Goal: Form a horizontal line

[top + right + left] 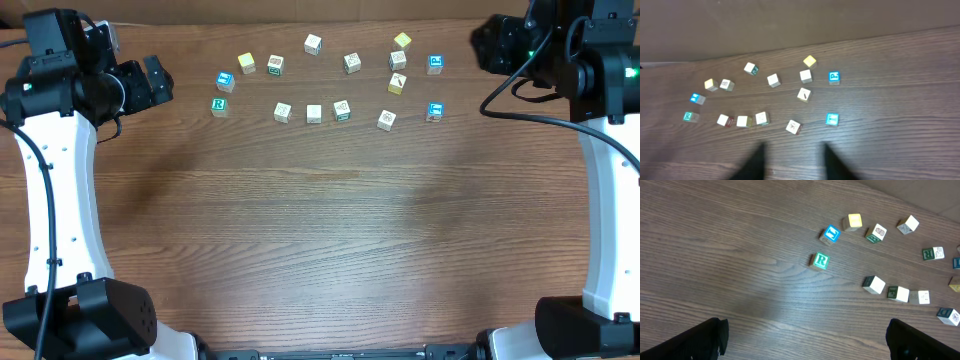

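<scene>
No horizontal line shows; small wooden cubes lie scattered and apart across the far half of the table. The green "R" cube (219, 105) (820, 261) (688, 116) sits far left, with a blue letter cube (225, 80) (831, 234) (697, 98) just behind it. A plain cream cube (314, 113) (743, 121) lies in a loose row near the middle. My left gripper (160, 82) (805, 340) hovers wide open left of the "R" cube. At the far right, my right gripper (488, 45) (792, 160) is blurred, its fingers narrowly apart around nothing.
Yellow cubes (246, 63) (402, 41) (397, 84) and two more blue cubes (435, 64) (435, 111) lie among several cream ones. The near half of the wooden table (320, 250) is bare. Both arm bases stand at the front corners.
</scene>
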Available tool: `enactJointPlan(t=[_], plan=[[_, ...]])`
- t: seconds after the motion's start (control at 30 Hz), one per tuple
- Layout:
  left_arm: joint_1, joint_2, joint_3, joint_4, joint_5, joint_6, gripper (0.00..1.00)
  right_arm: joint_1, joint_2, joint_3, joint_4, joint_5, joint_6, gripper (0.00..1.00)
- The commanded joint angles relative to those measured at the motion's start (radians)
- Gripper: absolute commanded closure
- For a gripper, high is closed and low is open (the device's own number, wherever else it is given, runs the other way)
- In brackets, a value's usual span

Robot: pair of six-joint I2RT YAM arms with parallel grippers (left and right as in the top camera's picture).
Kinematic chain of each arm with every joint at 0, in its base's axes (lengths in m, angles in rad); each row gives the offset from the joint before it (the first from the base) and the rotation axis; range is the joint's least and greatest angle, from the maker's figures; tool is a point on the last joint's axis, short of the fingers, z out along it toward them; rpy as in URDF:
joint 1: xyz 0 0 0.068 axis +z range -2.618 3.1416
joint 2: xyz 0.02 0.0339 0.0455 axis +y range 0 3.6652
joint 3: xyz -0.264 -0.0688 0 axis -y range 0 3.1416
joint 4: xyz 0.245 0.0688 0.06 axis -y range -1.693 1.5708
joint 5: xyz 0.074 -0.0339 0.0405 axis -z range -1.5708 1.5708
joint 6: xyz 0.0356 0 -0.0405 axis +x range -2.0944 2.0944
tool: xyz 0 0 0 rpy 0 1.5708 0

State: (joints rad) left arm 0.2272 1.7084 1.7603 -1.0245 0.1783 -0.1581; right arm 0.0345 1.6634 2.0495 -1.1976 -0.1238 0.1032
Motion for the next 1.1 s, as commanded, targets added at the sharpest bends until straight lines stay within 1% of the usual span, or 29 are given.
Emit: enactJointPlan(t=[0.0, 0.07, 0.13, 0.2, 0.23, 0.27, 0.33, 0.4, 0.43, 0.47, 0.57, 0.63, 1.07], plan=[[0.001, 0.001, 0.017, 0.001, -0.003, -0.014, 0.0, 0.003, 0.018, 0.033, 0.003, 0.032, -0.027, 0.96], [0.001, 0.001, 0.017, 0.001, -0.003, -0.014, 0.0, 0.003, 0.035, 0.033, 0.003, 0.043, -0.029, 0.96], [0.001, 0.001, 0.017, 0.001, -0.003, -0.014, 0.0, 0.003, 0.061, 0.033, 0.003, 0.058, -0.031, 0.89], [0.001, 0.001, 0.017, 0.001, -0.003, -0.014, 0.0, 0.003, 0.09, 0.033, 0.007, 0.065, -0.037, 0.85], [0.001, 0.001, 0.017, 0.001, -0.003, -0.014, 0.0, 0.003, 0.107, 0.033, 0.01, 0.068, -0.043, 0.81], [0.001, 0.001, 0.017, 0.001, -0.003, -0.014, 0.0, 0.003, 0.126, 0.033, 0.014, 0.072, -0.053, 0.73], [0.001, 0.001, 0.017, 0.002, -0.003, -0.014, 0.0, 0.003, 0.163, 0.033, 0.026, 0.072, -0.056, 0.44], [0.001, 0.001, 0.017, 0.001, -0.003, -0.014, 0.0, 0.003, 0.199, 0.033, 0.038, 0.072, -0.056, 0.38], [0.001, 0.001, 0.017, 0.001, -0.003, -0.014, 0.0, 0.003, 0.216, 0.033, 0.043, 0.072, -0.056, 0.33], [0.001, 0.001, 0.017, 0.002, -0.003, -0.014, 0.0, 0.003, 0.232, 0.033, 0.047, 0.071, -0.056, 0.3], [0.001, 0.001, 0.017, 0.001, -0.003, -0.014, 0.0, 0.003, 0.279, 0.032, 0.051, 0.071, -0.056, 0.25], [0.001, 0.001, 0.017, 0.001, -0.003, -0.014, 0.0, 0.003, 0.309, 0.032, 0.046, 0.071, -0.056, 0.24], [0.001, 0.001, 0.017, 0.001, -0.003, -0.014, 0.0, 0.003, 0.479, 0.032, 0.029, 0.071, -0.056, 0.24]])
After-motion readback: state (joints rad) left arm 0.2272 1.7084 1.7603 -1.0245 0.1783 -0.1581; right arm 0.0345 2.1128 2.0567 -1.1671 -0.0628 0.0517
